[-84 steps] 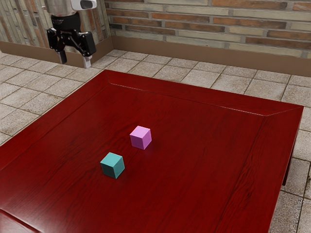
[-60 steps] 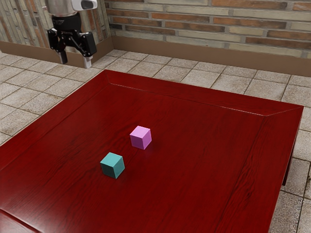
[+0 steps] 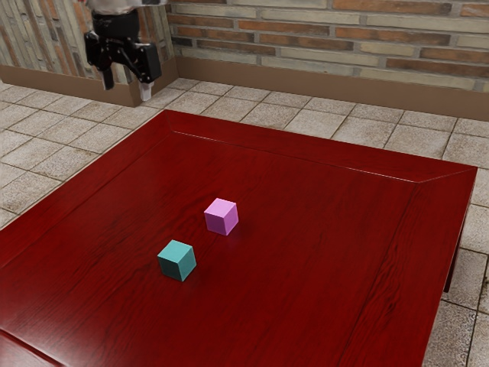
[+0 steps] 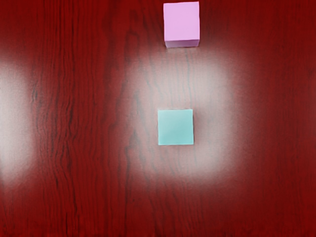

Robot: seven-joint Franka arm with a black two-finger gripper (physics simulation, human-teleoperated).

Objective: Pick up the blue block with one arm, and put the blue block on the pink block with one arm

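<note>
Two cubes rest apart on the table (image 3: 321,252), blue block (image 3: 176,260) squared with pink block (image 3: 221,215), gripper (image 3: 126,88) open high above.

Room: brick wall (image 3: 321,30), tiled floor (image 3: 46,153)

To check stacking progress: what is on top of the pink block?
Nothing; the pink block shows a bare top. The blue block sits apart on the table. Undersides are hidden.

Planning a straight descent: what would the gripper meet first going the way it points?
Likely the blue block, which lies almost straight under the open gripper; exact alignment is unclear.
</note>
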